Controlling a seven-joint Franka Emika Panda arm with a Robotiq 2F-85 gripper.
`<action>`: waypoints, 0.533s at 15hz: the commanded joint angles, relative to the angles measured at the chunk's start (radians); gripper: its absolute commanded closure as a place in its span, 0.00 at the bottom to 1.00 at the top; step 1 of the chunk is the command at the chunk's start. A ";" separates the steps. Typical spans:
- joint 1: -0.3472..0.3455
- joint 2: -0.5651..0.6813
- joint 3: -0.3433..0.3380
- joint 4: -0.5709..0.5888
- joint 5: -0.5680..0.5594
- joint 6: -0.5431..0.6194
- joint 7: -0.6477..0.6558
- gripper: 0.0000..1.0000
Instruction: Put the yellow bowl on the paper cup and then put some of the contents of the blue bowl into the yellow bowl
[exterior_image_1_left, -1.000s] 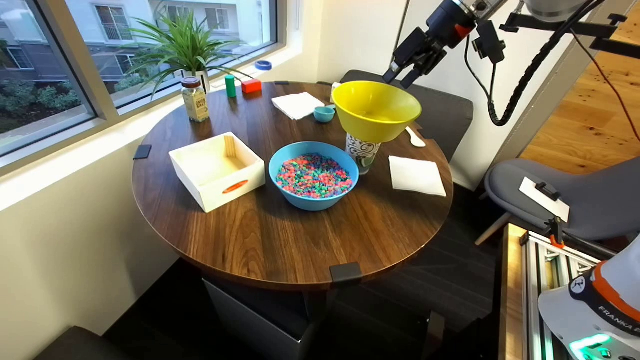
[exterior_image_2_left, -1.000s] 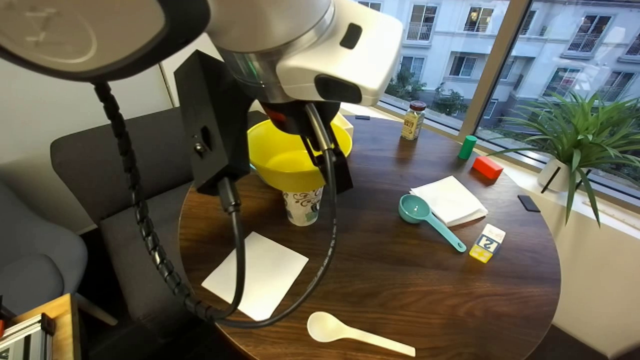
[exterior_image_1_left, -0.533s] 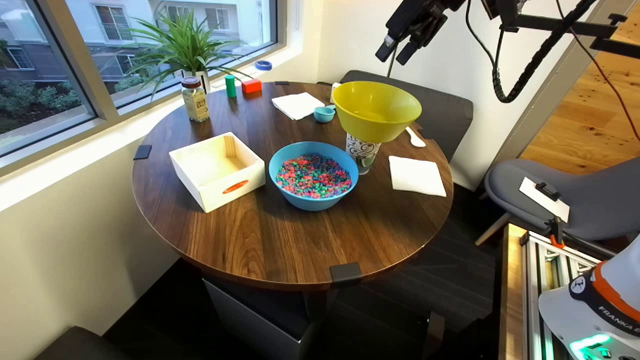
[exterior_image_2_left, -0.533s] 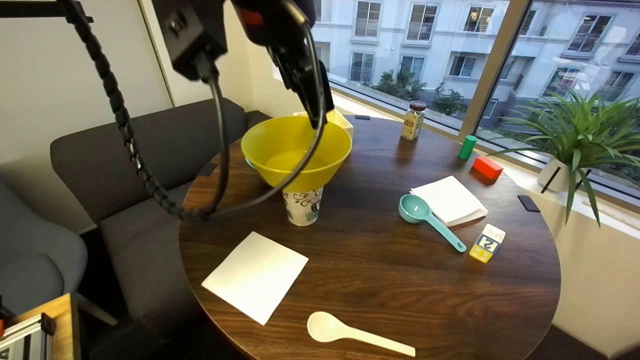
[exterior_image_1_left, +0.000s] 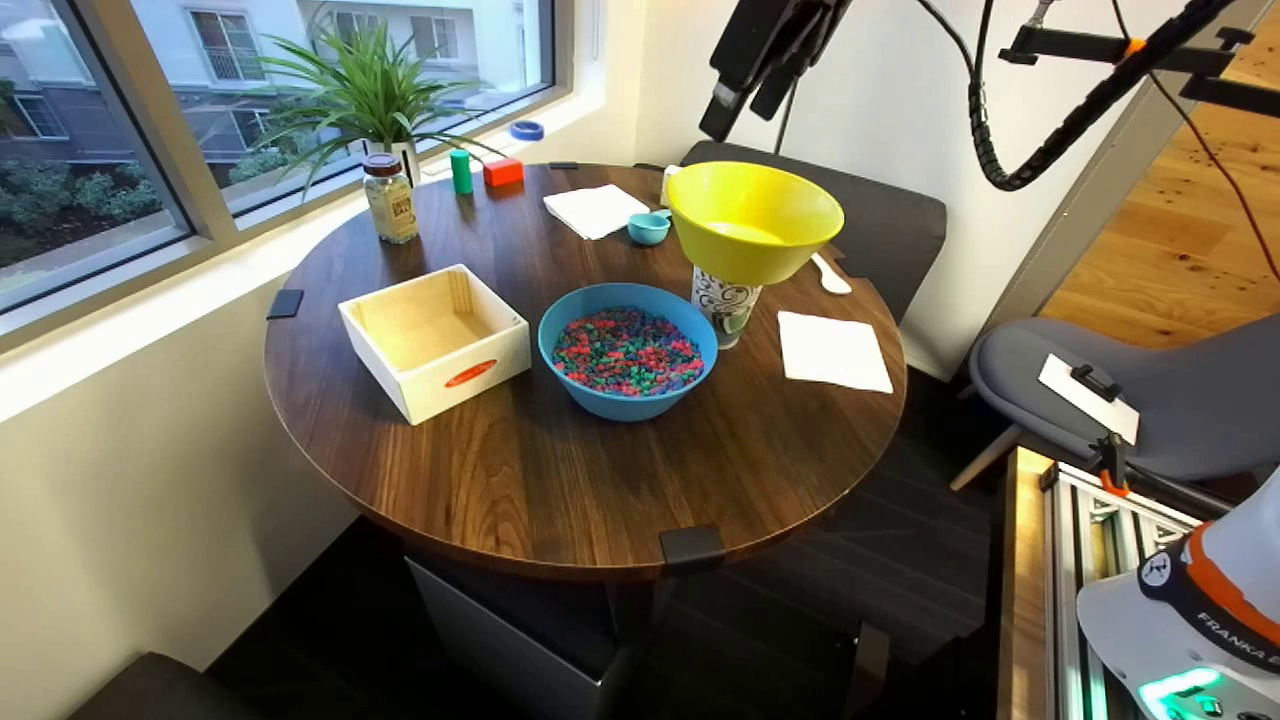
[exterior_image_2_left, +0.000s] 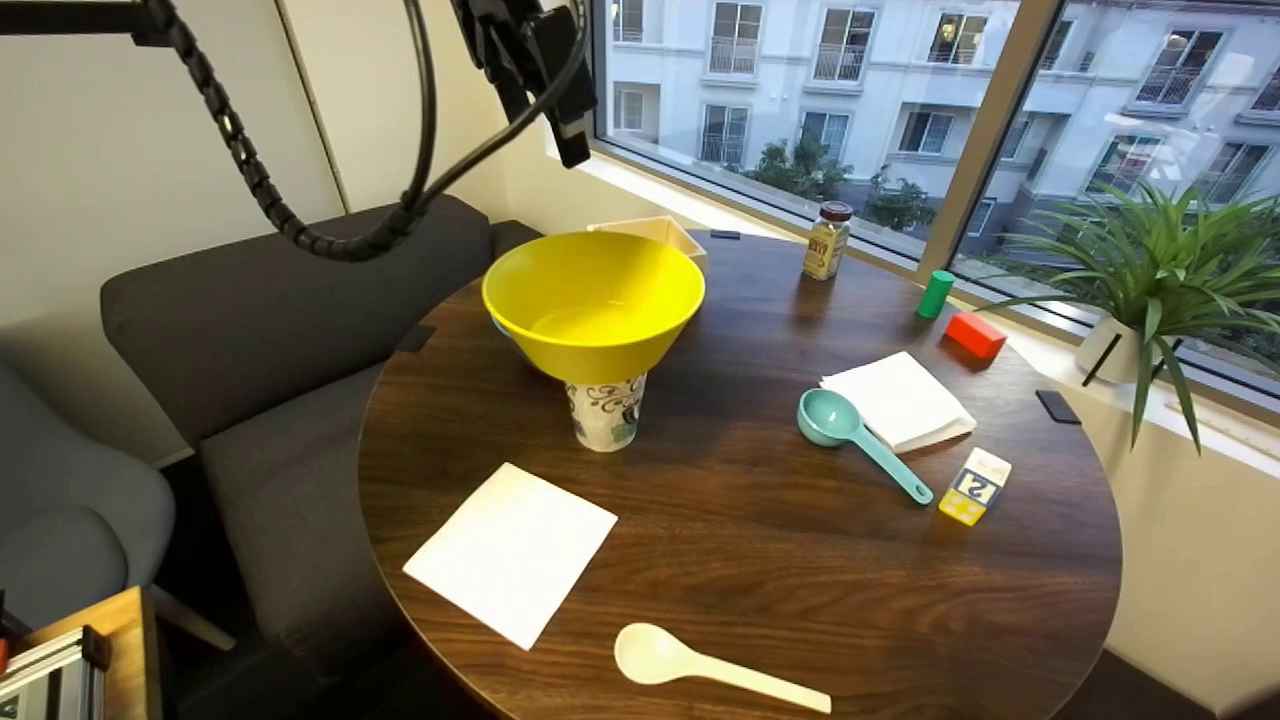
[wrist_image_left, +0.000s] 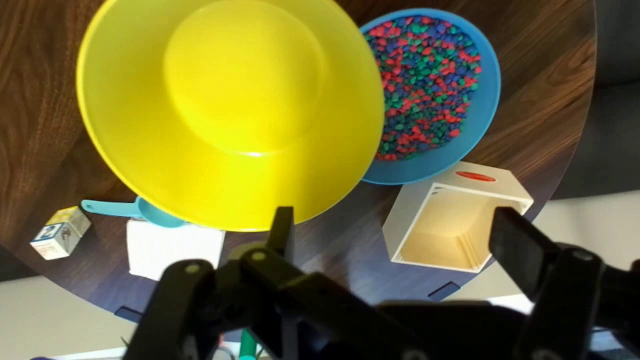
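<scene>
We see the yellow bowl (exterior_image_2_left: 593, 320) set on top of the paper cup (exterior_image_2_left: 607, 415), mouth up, and in the wrist view we look past its rim to a plain yellow bottom. The cup stands on the round wooden table (exterior_image_1_left: 520, 480); the bowl hides its mouth from us. Near it sits the blue bowl (exterior_image_1_left: 620, 408), holding a broad heap of tiny pieces (wrist_image_left: 425, 85) in red, green and dark blue. The square wooden tray (exterior_image_1_left: 460, 385) shows us its pale floor. A lidded jar (exterior_image_2_left: 827, 245) stands upright near the table's edge; what fills it we cannot make out. Beyond the table, a white pot (exterior_image_2_left: 1120, 355) holds a leafy plant (exterior_image_2_left: 1150, 270).

The black gripper (wrist_image_left: 397, 235) hangs above the table, apart from both bowls, its two fingers (wrist_image_left: 284, 227) spread wide.

Counting, we get two bowls, one cup, one tray, one jar and one pot. We find two napkins, a flat napkin (exterior_image_2_left: 515, 555) and a folded napkin (exterior_image_2_left: 897, 402), with one teal scoop (exterior_image_2_left: 828, 418) at the folded one's edge. There is one white spoon (exterior_image_2_left: 650, 655), one green cylinder (exterior_image_2_left: 935, 294) and one red block (exterior_image_2_left: 976, 336). A printed toy (exterior_image_2_left: 976, 487) marked 2 lies near the scoop's handle; whether one block or two, we cannot tell. The pieces are too many for us to count.
</scene>
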 joint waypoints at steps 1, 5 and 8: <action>0.047 0.095 0.033 0.079 -0.068 -0.050 0.017 0.00; 0.091 0.174 0.048 0.122 -0.069 -0.045 0.009 0.00; 0.103 0.164 0.036 0.096 -0.048 -0.009 0.003 0.00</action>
